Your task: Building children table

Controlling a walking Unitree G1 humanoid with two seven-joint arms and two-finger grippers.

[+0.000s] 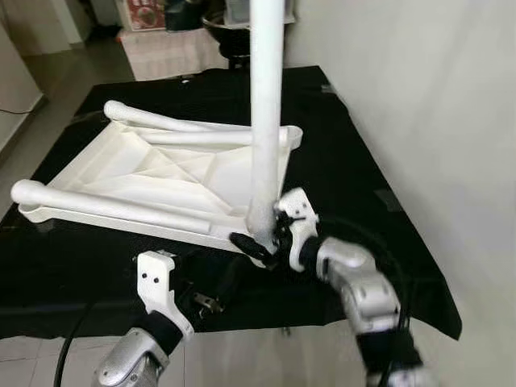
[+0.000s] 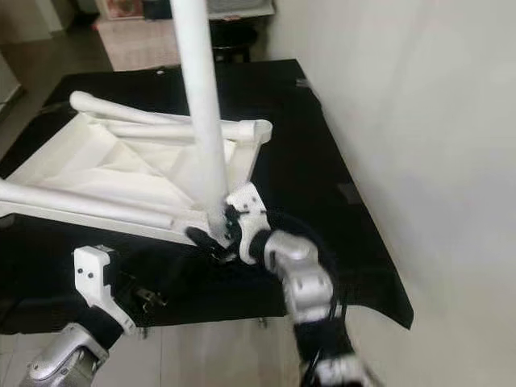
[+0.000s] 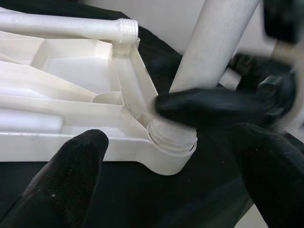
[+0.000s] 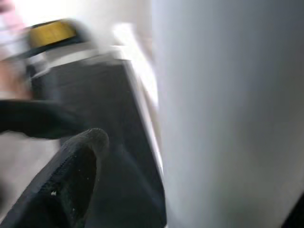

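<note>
Right gripper [image 1: 260, 242] is open around the upright table leg [image 1: 266, 105] low, beside its socket.
The long, smooth plastic is looking light but tippy; left gripper [image 3: 166, 190] is waiting wide below.

Tabletop [image 1: 161, 181] on cloth [image 1: 355, 177], leg [image 1: 266, 113] upright.

The table top [image 1: 153, 173], turned underside up, is seen in plain white, as are its legs, including the upright leg [image 1: 266, 113]. A plain black cloth [image 1: 355, 169] is spread beneath them. The right gripper [image 1: 256, 246] is fingered in black, with a white and silver wrist. The wall [image 1: 435, 97] on the right is off-white.
</note>
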